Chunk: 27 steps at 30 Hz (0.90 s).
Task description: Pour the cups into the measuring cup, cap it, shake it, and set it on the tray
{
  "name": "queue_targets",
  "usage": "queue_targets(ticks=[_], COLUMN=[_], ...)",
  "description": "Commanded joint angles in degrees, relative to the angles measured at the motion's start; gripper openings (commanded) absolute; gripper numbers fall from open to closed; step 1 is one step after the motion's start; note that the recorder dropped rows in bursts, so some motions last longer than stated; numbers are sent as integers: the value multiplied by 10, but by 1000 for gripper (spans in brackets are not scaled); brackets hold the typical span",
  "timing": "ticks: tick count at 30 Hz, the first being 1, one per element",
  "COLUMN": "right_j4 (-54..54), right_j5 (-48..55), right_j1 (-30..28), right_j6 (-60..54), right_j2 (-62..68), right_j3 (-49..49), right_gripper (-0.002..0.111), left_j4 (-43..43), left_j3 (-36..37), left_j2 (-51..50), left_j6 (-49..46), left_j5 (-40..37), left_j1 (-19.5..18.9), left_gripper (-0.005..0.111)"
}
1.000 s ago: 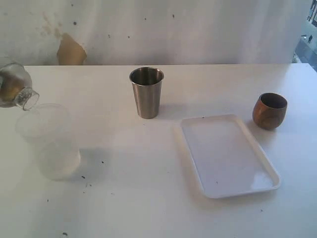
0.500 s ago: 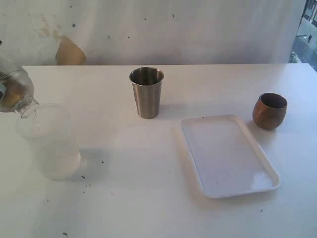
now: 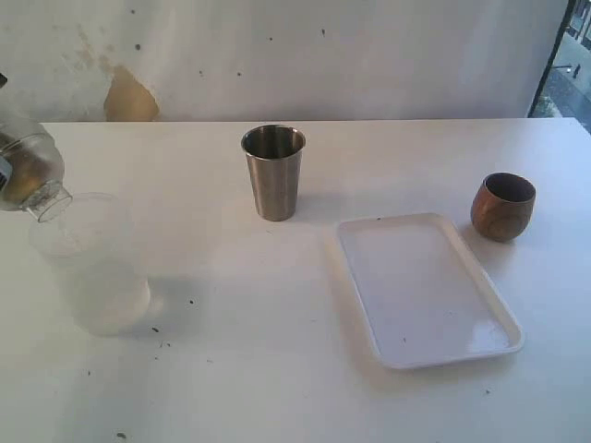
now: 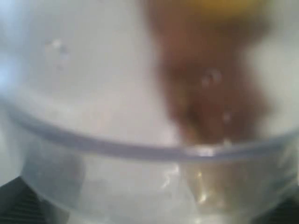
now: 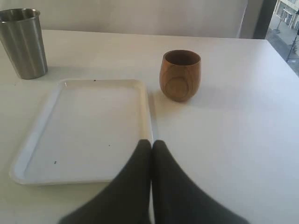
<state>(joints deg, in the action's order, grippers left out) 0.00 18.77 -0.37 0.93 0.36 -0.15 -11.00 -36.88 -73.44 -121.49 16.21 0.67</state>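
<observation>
**Measuring cup.** The measuring cup hangs in the air at the far left edge of the scene. It is tilted, and its mouth is open, pointing down and to the right. Its neck sits just above the rim of the frosted cup, which stands on the tabletop. Brownish contents show through the clear wall in both the exterior and left wrist views.

**Change.** Over the last second the measuring cup has sunk slightly and its neck has swung closer to the frosted cup's rim. Nothing else has shifted.

**Left fingers.** Only dark slivers of the left fingers show beside the clear wall. They are spread wide, and since the vessel hangs tilted in the air, I judge that they are clamped on it.

**Right fingers.** The right fingers are pressed together and hold nothing. They hover short of the tray.

**Other items.** The tumbler stands upright at centre far. The wooden cup stands upright just beyond the tray's far right corner. Whether either is empty cannot be told.

**Assessment.** Pouring appears still under way, and this small motion fits that step. The tray carries nothing and lies well to the right, so the set-down remains. The neck is not sealed, and tilted this way it can pour.
</observation>
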Motion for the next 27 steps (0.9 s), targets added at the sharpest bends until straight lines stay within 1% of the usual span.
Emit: queue_targets(ticks=[1,6,11,16,21,27], right_j4=[0,0,0,0,0,0], right_j5=[-4,-4,-4,-4,-4,-4], right_j1=[-2,-2,-2,-2,-2,-2], right_j6=[4,4,4,4,4,4], right_j2=[-4,-4,-4,-4,-4,-4], right_j3=[2,2,2,2,2,2], right_gripper=[0,0,0,0,0,0], left_j4=[0,0,-2,-48,-49,-80], left_j3=[-5,-8,-24,-28,-28,-28], left_j2=[8,8,7,7,7,7], left_j6=[8,8,9,12,12,12], left_j5=[26,39,32,23,25,38], left_j1=[0,0,0,0,0,0], left_gripper=[0,0,0,0,0,0])
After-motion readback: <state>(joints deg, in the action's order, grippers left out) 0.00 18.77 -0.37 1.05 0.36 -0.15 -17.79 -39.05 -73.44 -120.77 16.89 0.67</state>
